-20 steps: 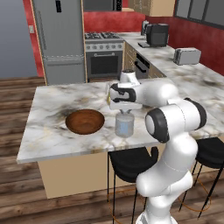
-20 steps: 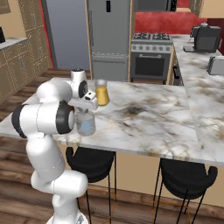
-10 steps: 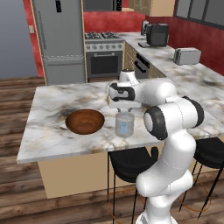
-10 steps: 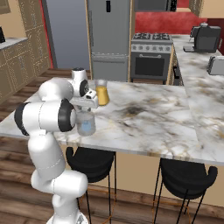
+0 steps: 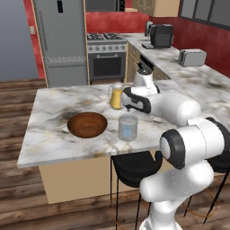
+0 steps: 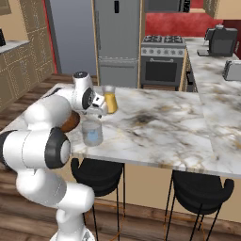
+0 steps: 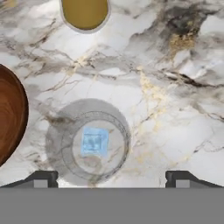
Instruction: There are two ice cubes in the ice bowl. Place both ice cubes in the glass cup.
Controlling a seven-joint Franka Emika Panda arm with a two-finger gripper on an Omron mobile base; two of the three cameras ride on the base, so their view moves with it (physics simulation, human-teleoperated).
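Tool [image 7: 111, 177] is held open above glass cup [image 7: 89, 141]; ice cube [image 7: 94, 141] is seen inside. Cup could be toppled if clipped during withdrawal.

A glossy white arm [image 5: 179, 148] of rounded segments, with dark grey joint caps.

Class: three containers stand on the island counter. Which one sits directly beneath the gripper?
The glass cup, clear, with pale-blue ice inside. The wooden ice bowl and juice pitcher sit off to the sides.

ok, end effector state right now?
End effector: open, holding nothing, above the glass cup with ice in it.
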